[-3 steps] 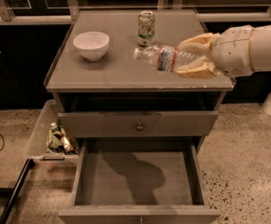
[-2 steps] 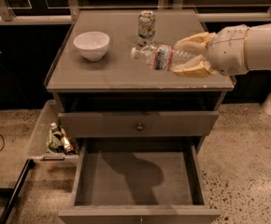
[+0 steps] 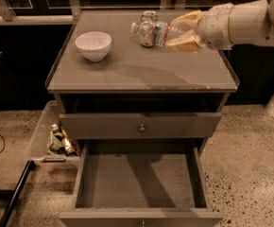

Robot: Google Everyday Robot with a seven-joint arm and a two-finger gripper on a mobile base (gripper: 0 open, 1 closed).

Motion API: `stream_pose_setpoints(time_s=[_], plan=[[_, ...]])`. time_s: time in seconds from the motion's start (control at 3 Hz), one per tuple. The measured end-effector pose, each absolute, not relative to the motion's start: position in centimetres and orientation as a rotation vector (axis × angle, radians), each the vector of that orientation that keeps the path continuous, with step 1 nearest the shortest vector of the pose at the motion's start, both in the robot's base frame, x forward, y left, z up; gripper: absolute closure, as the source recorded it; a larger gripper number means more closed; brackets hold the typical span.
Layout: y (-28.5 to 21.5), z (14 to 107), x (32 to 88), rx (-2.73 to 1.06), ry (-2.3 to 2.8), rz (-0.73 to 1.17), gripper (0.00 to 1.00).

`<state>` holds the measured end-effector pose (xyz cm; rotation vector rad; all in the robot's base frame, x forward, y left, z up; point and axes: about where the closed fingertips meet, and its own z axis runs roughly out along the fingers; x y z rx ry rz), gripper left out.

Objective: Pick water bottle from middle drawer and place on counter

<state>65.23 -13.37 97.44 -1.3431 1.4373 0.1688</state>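
The water bottle (image 3: 155, 32) is held at its base end by the gripper (image 3: 186, 31), whose 2 pale fingers (image 3: 188, 41) are pinched on the clear body from either side. The arm is seen reaching in from 3 o'clock. From the jaws the bottle extends toward 9 o'clock. Its long axis lies nearly level along the 9-to-3 line, with the cap at the 9 o'clock end.

The bottle is carried over the far right part of the counter (image 3: 141, 74), at about 1 o'clock from the counter's middle, and appears to be held clear of the glossy surface rather than resting on it. A soda can (image 3: 149, 16) stands just behind the bottle at 12 o'clock of it. A white bowl (image 3: 93, 44) sits well apart at 9 o'clock.

The middle drawer (image 3: 139, 186) stands pulled out at 6 o'clock, with nothing seen on its floor.

It is judged that only the placing remains. With the axis level, the bottle would be laid on its side. Bare counter lies at 6 o'clock of the bottle, away from the can.
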Motion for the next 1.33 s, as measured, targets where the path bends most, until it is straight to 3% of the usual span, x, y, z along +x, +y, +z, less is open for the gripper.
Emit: stream_pose_setpoints(time_s=[0.67, 1.33], plan=[[-14.0, 95.7, 70.7, -1.278, 1.562, 0.243, 1.00], [-17.4, 91.5, 70.8, -1.250, 1.733, 0.281, 1.00]])
